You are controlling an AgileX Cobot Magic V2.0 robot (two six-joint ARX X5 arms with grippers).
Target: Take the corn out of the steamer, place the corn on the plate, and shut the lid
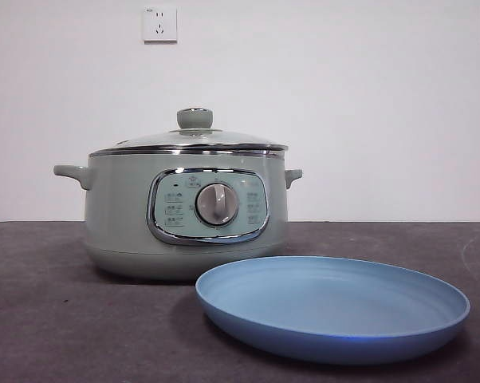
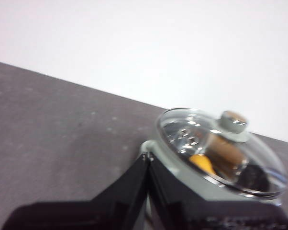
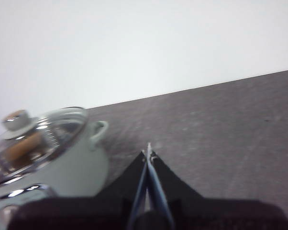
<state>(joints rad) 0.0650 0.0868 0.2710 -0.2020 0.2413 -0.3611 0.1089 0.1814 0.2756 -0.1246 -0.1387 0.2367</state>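
The sage-green steamer (image 1: 184, 215) stands on the dark table with its glass lid (image 1: 194, 140) on, green knob on top. The light-blue plate (image 1: 332, 307) lies empty in front of it to the right. The corn (image 2: 201, 162) shows as a yellow-orange shape through the lid (image 2: 220, 148) in the left wrist view and dimly in the right wrist view (image 3: 24, 146). My left gripper (image 2: 146, 155) is shut and empty, well short of the steamer. My right gripper (image 3: 148, 152) is shut and empty, apart from the steamer (image 3: 62, 163). Neither arm shows in the front view.
A white wall with a power socket (image 1: 159, 24) stands behind the table. The dark grey tabletop (image 1: 49, 319) stretches left of the steamer and in front of it.
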